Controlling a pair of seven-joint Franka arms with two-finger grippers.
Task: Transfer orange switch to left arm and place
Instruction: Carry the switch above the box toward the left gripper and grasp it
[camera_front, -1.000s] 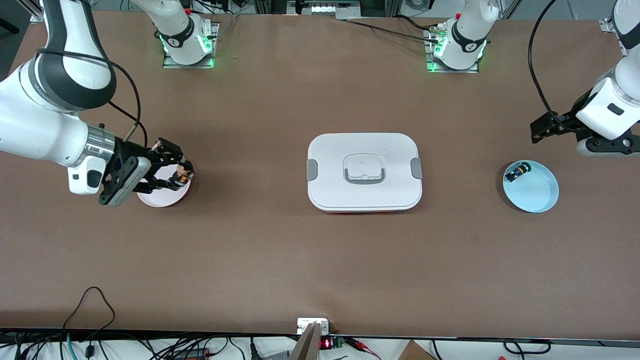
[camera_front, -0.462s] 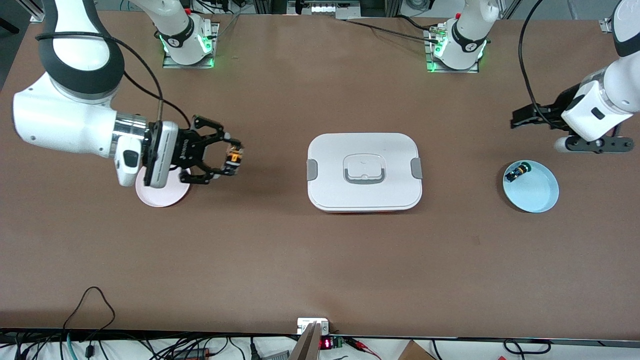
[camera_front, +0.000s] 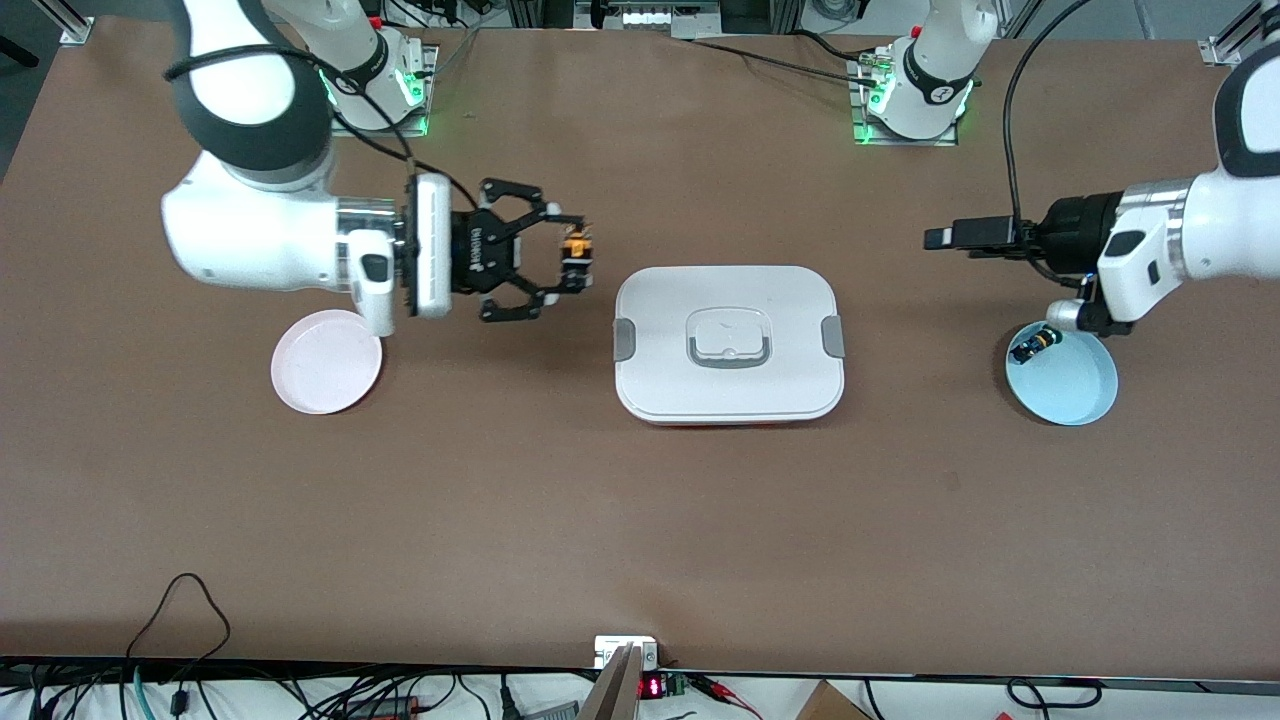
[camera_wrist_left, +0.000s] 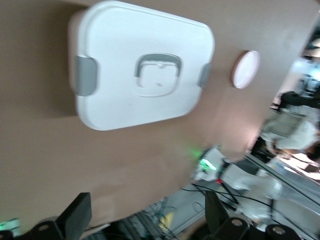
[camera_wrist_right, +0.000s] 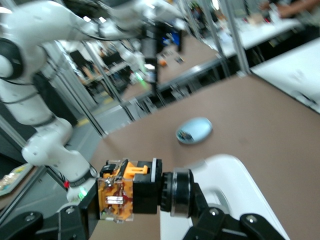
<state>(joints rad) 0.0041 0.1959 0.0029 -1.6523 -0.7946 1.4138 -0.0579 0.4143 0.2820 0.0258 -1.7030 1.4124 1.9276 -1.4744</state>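
My right gripper (camera_front: 572, 262) is shut on the orange switch (camera_front: 575, 249) and holds it in the air over the table, beside the white box (camera_front: 728, 343) at the right arm's end. In the right wrist view the switch (camera_wrist_right: 131, 192) lies crosswise between the fingers, its orange end showing. My left gripper (camera_front: 945, 239) is open and empty, tilted about halfway between straight down and level, pointing toward the box, over the table between the box and the blue plate (camera_front: 1075, 385). In the left wrist view its fingers (camera_wrist_left: 78, 212) stand wide apart, with the box (camera_wrist_left: 115, 95) ahead.
A pink plate (camera_front: 326, 375) lies empty near the right arm's end. The blue plate holds a small black switch with a green and blue cap (camera_front: 1032, 346). The box sits mid-table between the two grippers.
My right gripper has lifted the orange switch off the pink plate and carried it toward the box. My left arm has swung away from the blue plate toward the box, its gripper tilted up about halfway to level.
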